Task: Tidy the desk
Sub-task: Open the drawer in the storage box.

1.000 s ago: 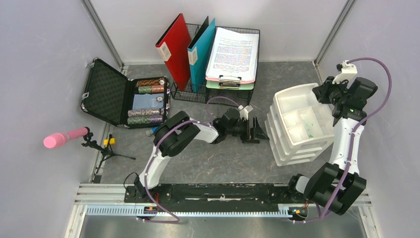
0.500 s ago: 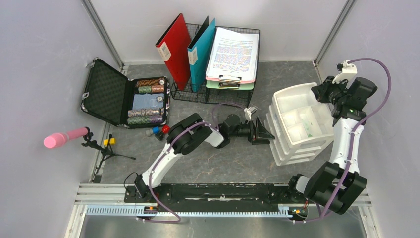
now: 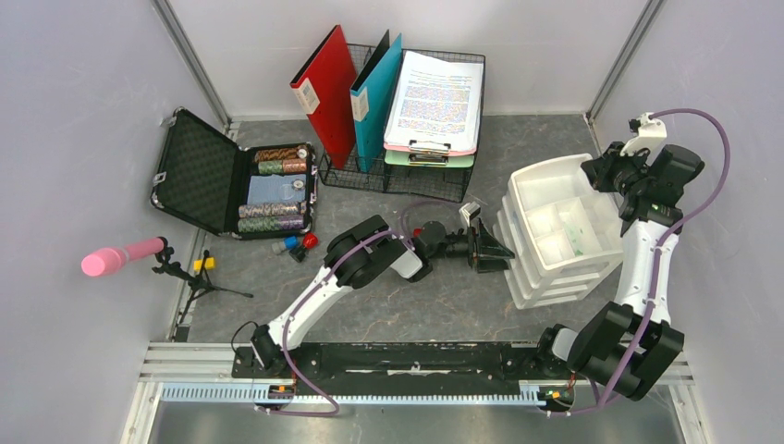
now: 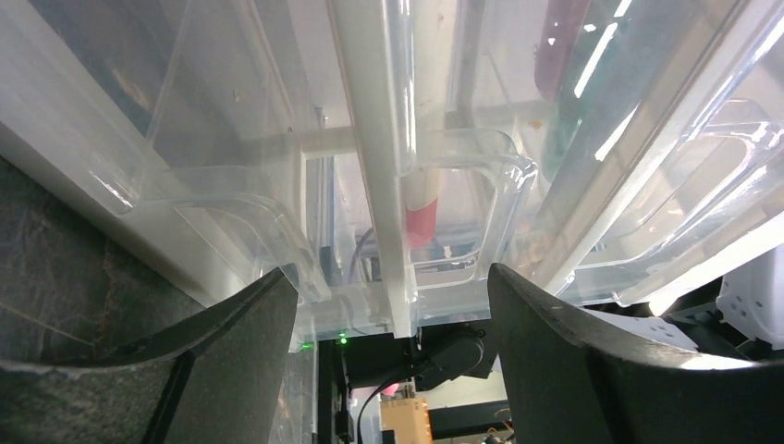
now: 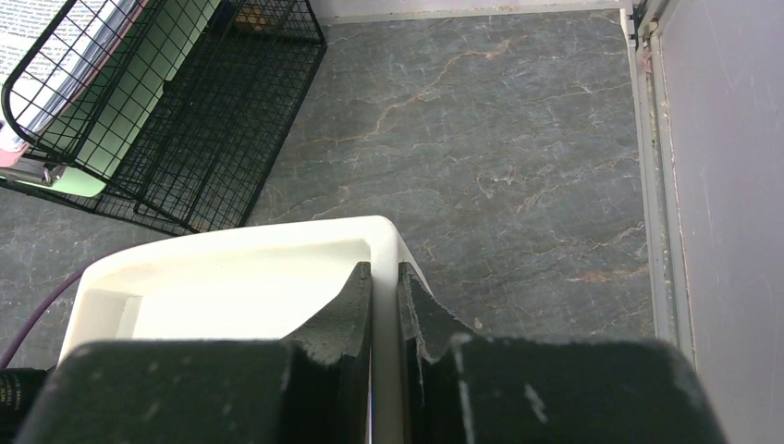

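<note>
The dark-grey, stone-look desk lies bare between its near rail and the white plastic drawer unit near the right wall. The left gripper gapes wide at a clear drawer front; the right gripper pinches the unit's top rim.

left tool reached right to the drawer unit, jaws perhaps slightly narrower, small coloured pieces uncovered

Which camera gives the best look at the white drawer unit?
Top external: the whole white drawer unit shows, open top tray above stacked drawers. Left wrist shows only its clear drawer fronts close up, beyond the open left gripper. Right wrist shows just part of the top rim, clamped in the right gripper.
</note>
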